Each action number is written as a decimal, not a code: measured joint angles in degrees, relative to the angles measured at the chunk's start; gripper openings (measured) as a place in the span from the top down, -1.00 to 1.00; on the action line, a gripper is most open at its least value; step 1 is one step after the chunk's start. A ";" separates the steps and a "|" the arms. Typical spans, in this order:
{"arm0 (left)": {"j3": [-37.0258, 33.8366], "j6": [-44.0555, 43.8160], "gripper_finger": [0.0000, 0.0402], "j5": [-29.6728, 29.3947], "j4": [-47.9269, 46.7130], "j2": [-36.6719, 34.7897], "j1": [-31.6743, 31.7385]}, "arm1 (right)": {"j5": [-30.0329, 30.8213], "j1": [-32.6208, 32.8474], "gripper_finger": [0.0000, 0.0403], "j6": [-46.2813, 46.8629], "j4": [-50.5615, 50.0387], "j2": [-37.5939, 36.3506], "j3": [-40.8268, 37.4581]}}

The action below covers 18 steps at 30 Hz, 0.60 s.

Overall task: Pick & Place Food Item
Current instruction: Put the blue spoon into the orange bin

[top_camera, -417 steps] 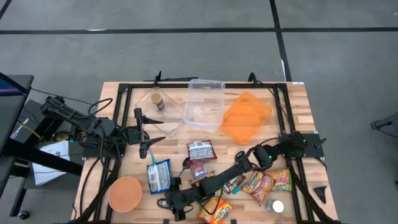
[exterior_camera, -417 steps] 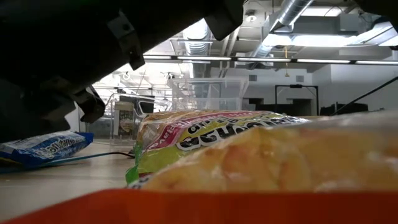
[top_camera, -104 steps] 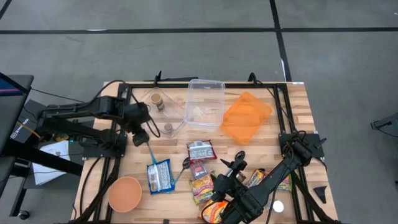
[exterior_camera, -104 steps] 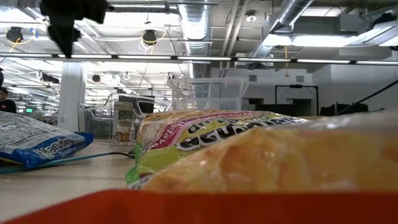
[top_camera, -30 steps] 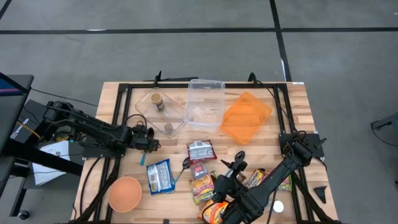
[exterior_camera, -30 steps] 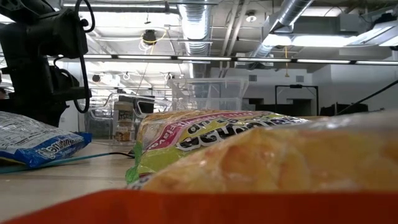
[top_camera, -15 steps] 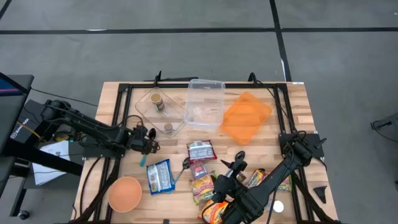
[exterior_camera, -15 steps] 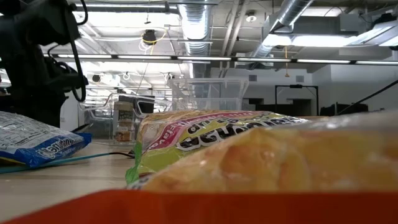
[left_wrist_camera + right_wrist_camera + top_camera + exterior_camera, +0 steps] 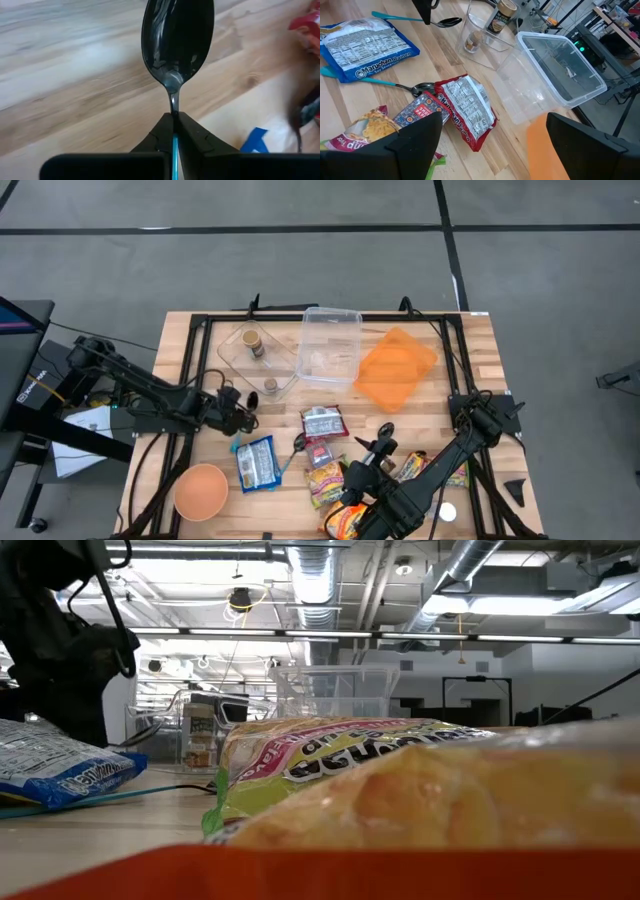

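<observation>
My left gripper (image 9: 238, 418) is at the table's left, shut on a spoon (image 9: 177, 40) with a teal handle (image 9: 390, 17). The spoon's bowl (image 9: 449, 22) points toward the glass cup (image 9: 258, 352). The food packets lie on the near half of the table. They include a blue ramen packet (image 9: 256, 465), a red packet (image 9: 323, 423) and a yellow-green packet (image 9: 325, 480). My right gripper (image 9: 490, 150) stands open over the near packets, with nothing between its fingers. A clear container (image 9: 330, 345) stands at the far middle, its orange lid (image 9: 396, 367) beside it. My left gripper pinches the spoon's neck (image 9: 173, 107), just behind the bowl, between its two fingertips. The fingers come from above and lie across the spoon. The spoon sits about level, its bowl out in front and its handle trailing behind. Whether it touches the wood I cannot tell.
A second teal-handled spoon (image 9: 415, 89) lies by the red packet. An orange bowl (image 9: 201, 491) sits at the near left. A small jar (image 9: 504, 11) stands in the glass cup. More packets (image 9: 430, 475) lie under my right arm at the near right.
My left gripper has moved a little toward the table's near edge and has closed on the spoon.
</observation>
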 joint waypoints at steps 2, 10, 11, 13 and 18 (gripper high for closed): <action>0.01 0.10 0.99 -0.66 0.68 0.00 -0.70 | 0.00 0.00 -0.76 0.02 0.00 0.00 0.00; 0.09 1.28 0.99 -2.95 3.03 0.00 -2.51 | 0.00 0.00 -0.76 0.03 0.15 0.00 0.00; 0.09 1.99 0.99 -2.96 3.80 -0.02 -2.63 | 0.00 0.00 -0.76 0.04 0.16 0.00 0.00; 0.11 3.60 0.99 -3.04 5.44 -0.45 -2.69 | 0.00 0.00 -0.76 0.04 0.18 0.00 0.00; 0.11 8.88 0.99 -3.49 10.28 -2.93 -2.69 | 0.00 0.00 -0.76 0.04 0.20 0.00 0.00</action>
